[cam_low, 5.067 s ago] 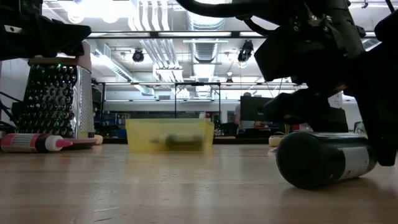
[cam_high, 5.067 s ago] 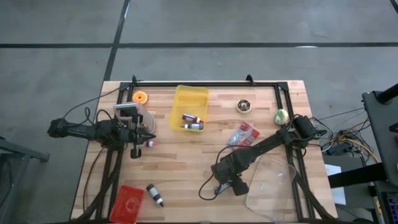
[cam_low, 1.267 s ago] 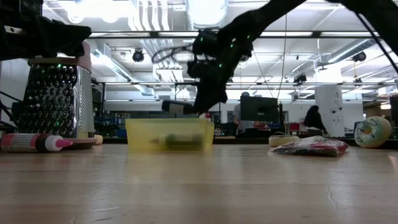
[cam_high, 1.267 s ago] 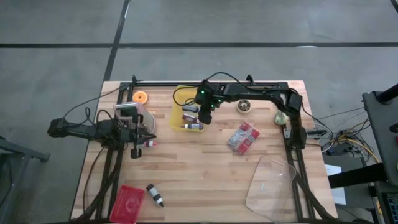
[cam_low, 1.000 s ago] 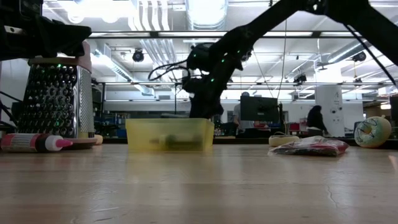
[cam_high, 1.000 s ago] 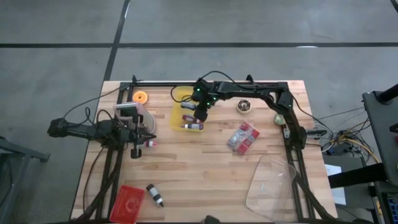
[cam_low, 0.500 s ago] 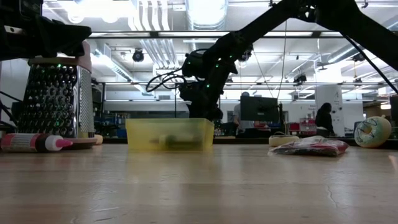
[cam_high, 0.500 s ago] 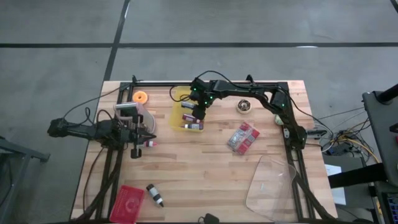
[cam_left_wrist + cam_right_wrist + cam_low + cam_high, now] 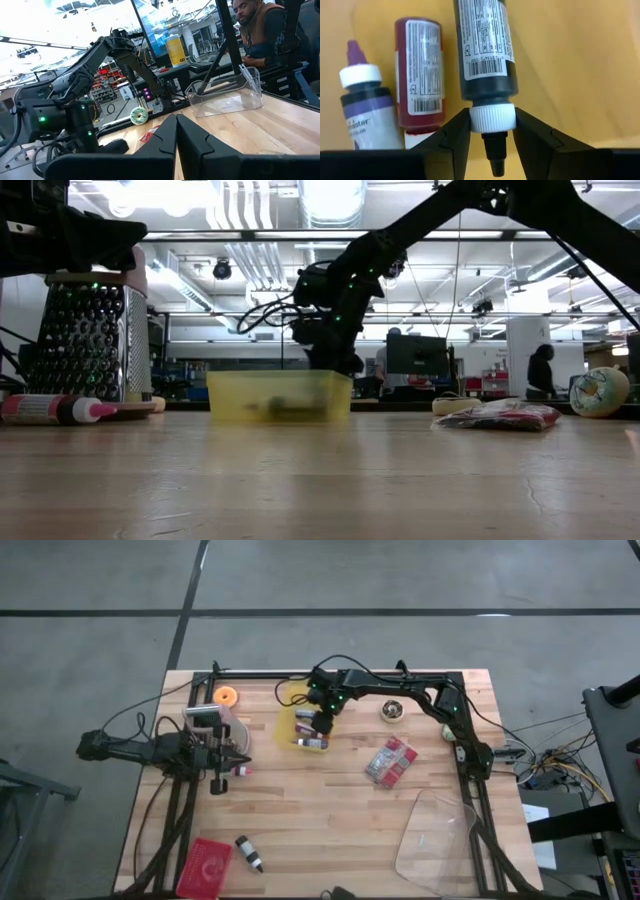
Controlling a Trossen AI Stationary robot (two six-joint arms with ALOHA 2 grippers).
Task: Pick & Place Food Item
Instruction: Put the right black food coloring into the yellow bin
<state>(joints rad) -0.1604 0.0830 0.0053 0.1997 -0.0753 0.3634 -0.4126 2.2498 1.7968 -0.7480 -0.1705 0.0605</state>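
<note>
1. The right gripper (image 9: 491,131) is pinched on a dark bottle (image 9: 485,55) by its white cap
2. The bottle is held low inside the yellow bin (image 9: 288,690), pointing straight out beside a red bottle (image 9: 418,75)
3. The left gripper (image 9: 176,131) is pressed shut, far off

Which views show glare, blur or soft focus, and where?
Low view: ceiling lights glare white; the yellow bin is smeared. Left wrist view: the background washes out bright; the pincer is sharp. Right wrist view: bottle labels are crisp. High view: even light, small detail soft.
</note>
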